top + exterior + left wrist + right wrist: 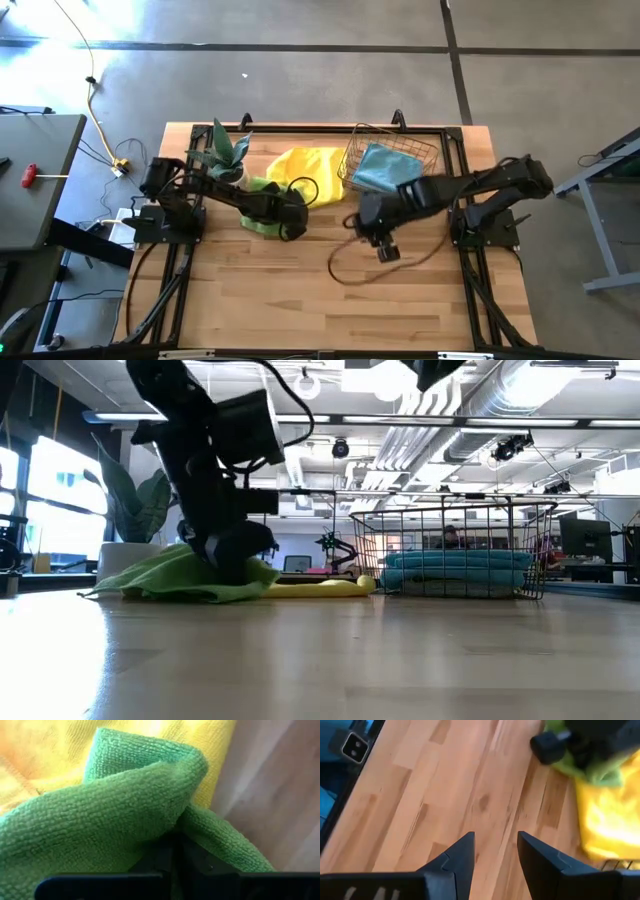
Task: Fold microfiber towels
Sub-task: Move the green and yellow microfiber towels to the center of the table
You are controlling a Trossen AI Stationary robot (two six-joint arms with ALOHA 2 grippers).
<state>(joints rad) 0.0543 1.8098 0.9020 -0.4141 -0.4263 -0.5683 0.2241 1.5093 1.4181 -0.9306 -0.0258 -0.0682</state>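
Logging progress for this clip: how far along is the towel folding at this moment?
Early. Nothing looks folded on the table. In hand: the left gripper is shut on the lime green towel, still bunched. Left: the yellow towel lies rumpled, and teal towels sit in the wire basket. The right gripper hovers open over bare wood.

Left gripper (292,222) sits on one towel (262,222); another towel (305,170) lies behind it, basket (392,150) beyond, right gripper (385,250) beside it

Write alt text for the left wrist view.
A lime green microfiber towel fills most of the view, bunched into a fold and pinched in the left gripper. A yellow towel lies behind it, with bare wooden table alongside.
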